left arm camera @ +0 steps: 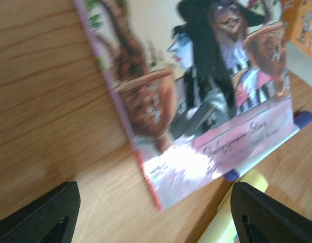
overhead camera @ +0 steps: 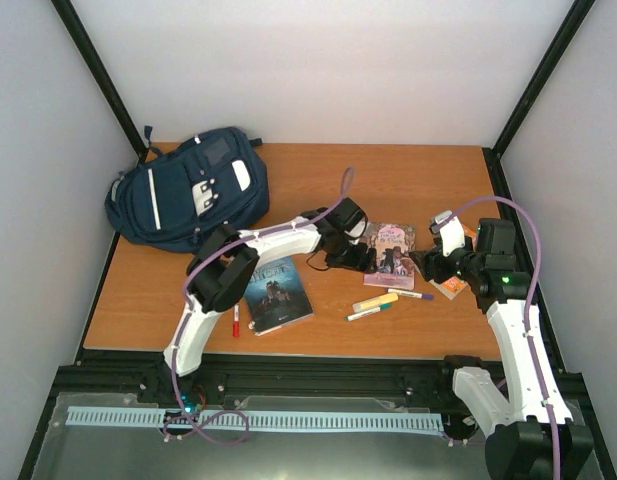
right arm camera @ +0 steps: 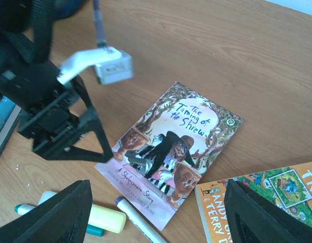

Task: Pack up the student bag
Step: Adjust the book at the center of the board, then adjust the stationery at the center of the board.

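Landmark: Shrew book, lying flat mid-table, right of centre.

- Left hand is hovering low at the Shrew book's near-left corner, fingers standing wide apart, the corner sitting between them, nothing clamped.
- Right hand is hanging just right of the Shrew book, jaws apart, holding nothing.
- Orange book is lying at the Shrew book's right, edges almost touching.
- Yellow highlighter, a purple-capped marker and a teal-capped marker are crowding the Shrew book's near edge; the purple-capped one is touching it.
- Dark book and red marker are lying well left of the Shrew book, toward the near table edge.
- Open room: bare table is running from the Shrew book's far side to the back edge.
- Student bag is sitting well away to the Shrew book's far left, in the table corner, its left side overhanging the edge. Navy fabric, lying front up, white stripe and patches showing, pockets looking zipped.
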Controlling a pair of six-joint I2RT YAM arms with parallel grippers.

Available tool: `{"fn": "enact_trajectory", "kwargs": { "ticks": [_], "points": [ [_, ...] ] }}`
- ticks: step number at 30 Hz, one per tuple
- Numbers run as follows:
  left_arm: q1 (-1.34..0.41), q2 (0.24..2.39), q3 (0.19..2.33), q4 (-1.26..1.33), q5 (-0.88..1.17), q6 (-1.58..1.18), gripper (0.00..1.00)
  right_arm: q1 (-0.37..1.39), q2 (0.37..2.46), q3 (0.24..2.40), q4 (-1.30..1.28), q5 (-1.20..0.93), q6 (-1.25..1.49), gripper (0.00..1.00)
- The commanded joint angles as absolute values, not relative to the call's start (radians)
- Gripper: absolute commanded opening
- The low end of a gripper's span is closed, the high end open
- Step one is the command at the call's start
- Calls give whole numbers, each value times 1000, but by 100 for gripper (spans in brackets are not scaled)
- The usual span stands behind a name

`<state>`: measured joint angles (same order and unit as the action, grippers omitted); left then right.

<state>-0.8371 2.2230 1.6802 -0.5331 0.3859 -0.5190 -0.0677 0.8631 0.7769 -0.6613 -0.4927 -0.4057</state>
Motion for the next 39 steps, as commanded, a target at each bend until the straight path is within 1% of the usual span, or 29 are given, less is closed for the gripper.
{"fn": "enact_trajectory", "kwargs": {
  "ticks": [1,4,6,10,17,28,33,39],
  "points": [
    [-822,2080,1632,-633,248,-521,85,-73,856,766,-652,-502,-405,74],
    [-791,2039,1579,-678,185,-552,87,-73,856,767,-654,-507,-407,74],
    [-739,2017,1539,-685,161,-576,87,-73,856,767,-654,-510,-409,74],
    [-668,1977,1452,-647,205,-605,87,-74,853,767,-657,-513,-411,74],
    [-664,1902,1342,-641,248,-598,87,-74,854,767,-656,-515,-412,74],
    [-625,1799,1155,-706,141,-595,88,-74,857,767,-659,-526,-417,74],
    [-597,1760,1132,-723,116,-568,88,-73,856,767,-660,-529,-419,74],
    [-528,1653,1189,-766,40,-515,89,-73,854,767,-661,-533,-420,74]
  ]
}}
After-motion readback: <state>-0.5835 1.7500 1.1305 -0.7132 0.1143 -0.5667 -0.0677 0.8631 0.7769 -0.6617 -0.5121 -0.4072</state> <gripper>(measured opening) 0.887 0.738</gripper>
